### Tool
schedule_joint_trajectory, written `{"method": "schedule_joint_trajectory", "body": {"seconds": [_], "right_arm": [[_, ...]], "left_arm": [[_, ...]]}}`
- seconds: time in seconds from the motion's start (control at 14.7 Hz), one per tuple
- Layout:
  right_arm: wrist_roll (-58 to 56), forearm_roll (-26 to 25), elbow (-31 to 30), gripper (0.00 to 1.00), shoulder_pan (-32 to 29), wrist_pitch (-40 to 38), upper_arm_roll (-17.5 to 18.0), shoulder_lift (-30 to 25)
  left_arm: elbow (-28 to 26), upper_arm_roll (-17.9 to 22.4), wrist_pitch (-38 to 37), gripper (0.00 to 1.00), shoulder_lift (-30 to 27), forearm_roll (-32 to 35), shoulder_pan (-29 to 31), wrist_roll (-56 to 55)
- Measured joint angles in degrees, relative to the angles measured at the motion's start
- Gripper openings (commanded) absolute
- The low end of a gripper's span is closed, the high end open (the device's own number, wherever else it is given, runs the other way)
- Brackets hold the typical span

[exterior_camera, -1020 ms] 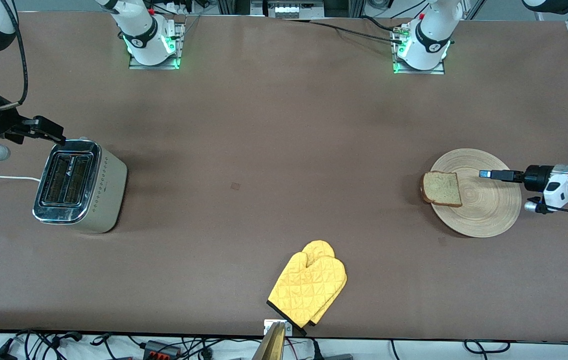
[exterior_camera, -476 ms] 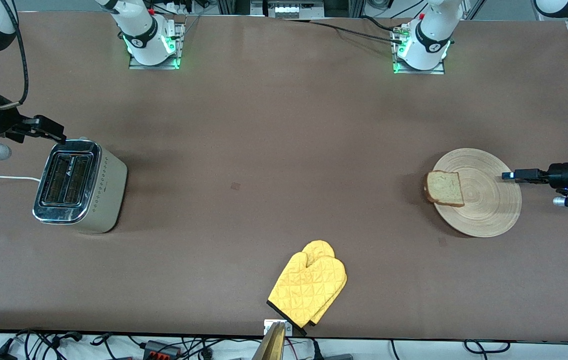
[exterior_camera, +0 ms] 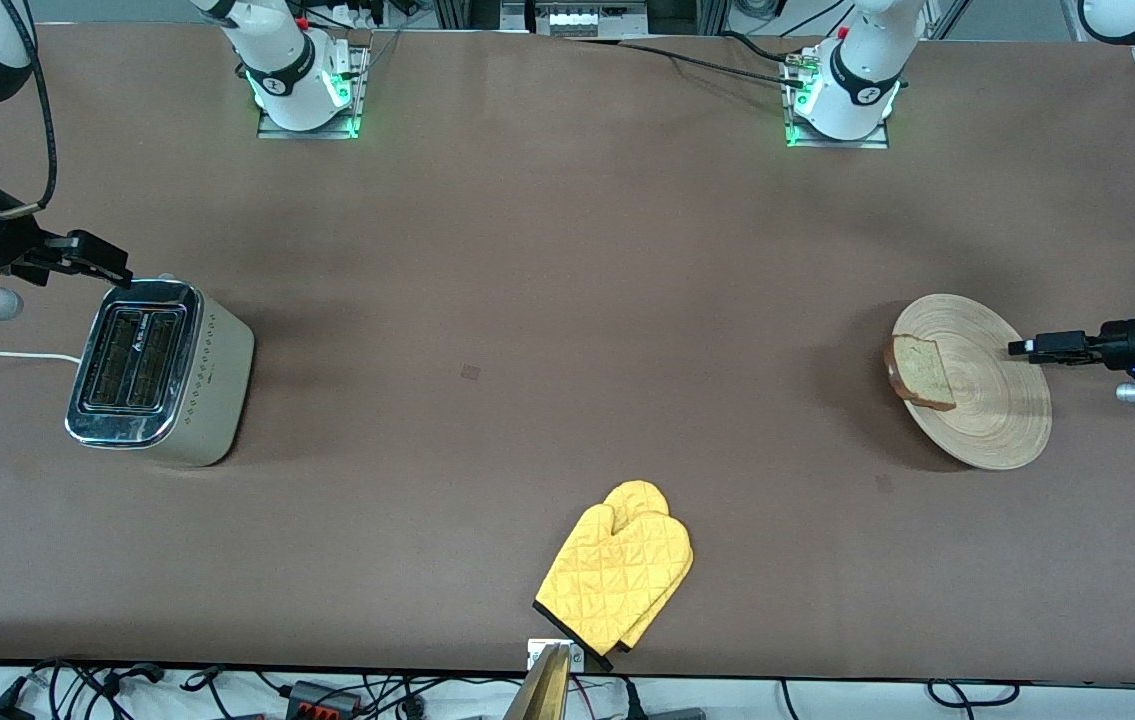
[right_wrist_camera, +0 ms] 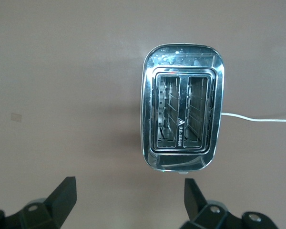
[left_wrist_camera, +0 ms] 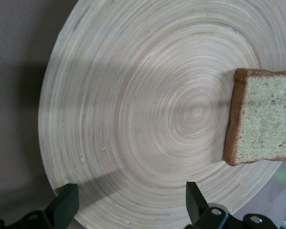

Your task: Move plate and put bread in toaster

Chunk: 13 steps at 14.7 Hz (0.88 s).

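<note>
The plate (exterior_camera: 977, 385) sits tilted at the left arm's end of the desk (exterior_camera: 547, 300), the bread (exterior_camera: 920, 371) on its toaster-side rim. The left hand (exterior_camera: 1022, 347) is at its outer rim, fingers spread and holding nothing; any move should stay level and slow so the slice keeps put. The right hand (exterior_camera: 117, 272) waits spread over the toaster (exterior_camera: 159, 372).

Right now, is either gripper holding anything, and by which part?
Nothing is pinched. The left gripper stands open at the plate's rim; whether it touches cannot be told. The right gripper, open, hangs by the toaster.

Brown table (exterior_camera: 567, 250); yellow oven mitt (exterior_camera: 617, 578) near front edge; cables (exterior_camera: 347, 695) below.
</note>
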Motion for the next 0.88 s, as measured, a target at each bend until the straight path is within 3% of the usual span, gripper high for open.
{"method": "schedule_joint_trajectory", "body": {"seconds": [0.88], "right_arm": [[0.0, 0.0, 0.0, 1.0, 0.0, -0.02, 0.0, 0.0]], "left_arm": [[2.5, -0.63, -0.12, 0.99, 0.05, -0.33, -0.24, -0.46]]}}
